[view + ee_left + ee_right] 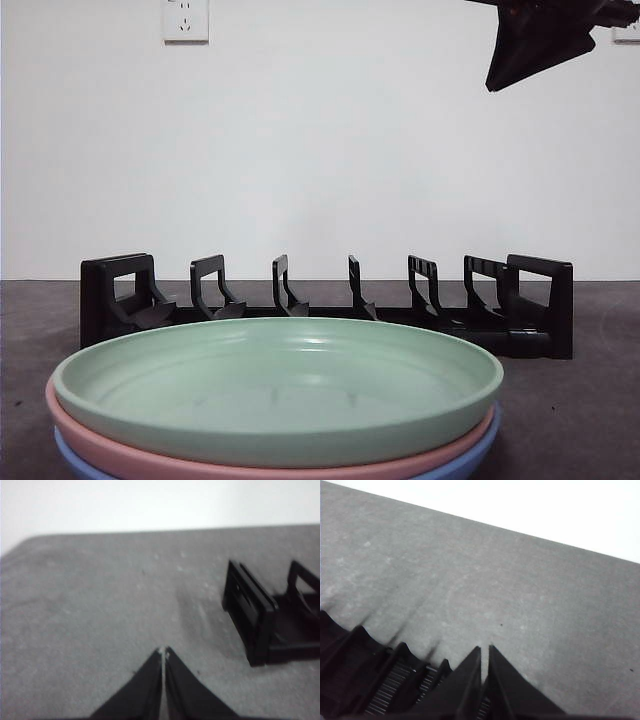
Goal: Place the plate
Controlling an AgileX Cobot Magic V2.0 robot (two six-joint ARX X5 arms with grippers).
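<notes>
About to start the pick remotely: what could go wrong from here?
The green plate sits nested on a pink plate and a blue plate; a grab may lift or drag the ones below. The black slotted dish rack has narrow dividers, so a tilted plate could miss its slot.

The left tool (164, 652) hangs above the surface with its two black jaws pressed together, empty. The right tool (484, 651) is likewise closed and empty, raised high at the scene's upper right, its dark tip (497, 80) pointing down-left.
</notes>
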